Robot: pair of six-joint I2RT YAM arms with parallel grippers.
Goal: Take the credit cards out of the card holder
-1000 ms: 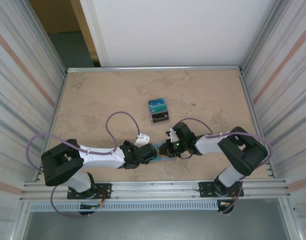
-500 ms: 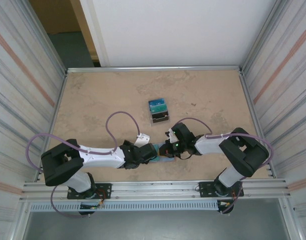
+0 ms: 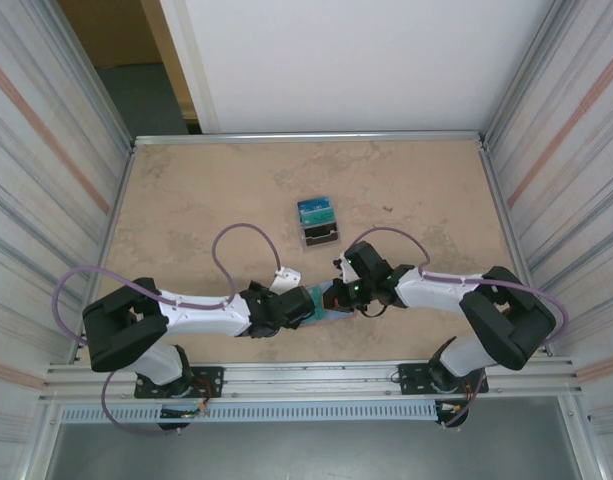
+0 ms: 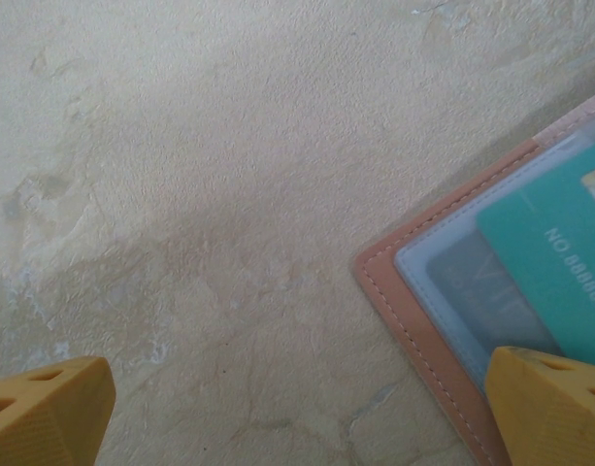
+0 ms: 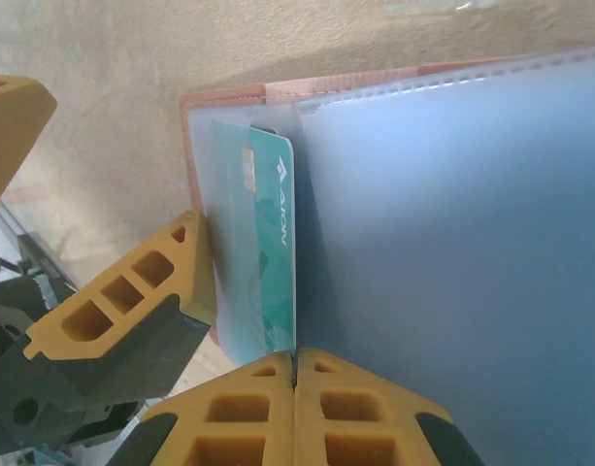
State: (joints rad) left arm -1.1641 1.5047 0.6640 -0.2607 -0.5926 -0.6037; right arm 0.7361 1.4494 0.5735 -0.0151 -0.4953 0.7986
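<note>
Right claw [image 5: 295, 377]: pads pressed together, clamped on the near short end of the teal card [image 5: 275, 254]. That end runs straight into the seam between the pads.

Left claw [image 4: 297, 419]: fingers spread wide, holding nothing. One fingertip [image 4: 554, 408] sits over the wallet [image 4: 406, 296] at its corner, on the clear sleeve. The other hangs over bare table [image 4: 229, 175], off the wallet. From the right wrist, that same left finger is right against the wallet's pink rim, just beside the teal card.

Table: beige, stone-look. Both arms reach in toward each other at front centre, claws almost tip to tip.

Clear box: holds blue, teal and black cards, mid-table, well behind the claws.

Wallet: open and flat between the two claws, near the front edge. Pink stitched rim outside, blue-grey clear sleeves face up. From the left wrist, its corner points left and both edges run diagonal. Can't tell its overall long axis from the top view, arms cover most of it.

Teal card: long axis parallel to the wallet's pink side rim and in line with the right claw. It sits in the pocket nearest that rim, one long strip under the translucent flap, the rest bare. Far end stops just short of the top rim. "AION" print reads along the long axis.

Dark card [image 4: 469, 291]: under the clear sleeve, partly beneath the teal card.
</note>
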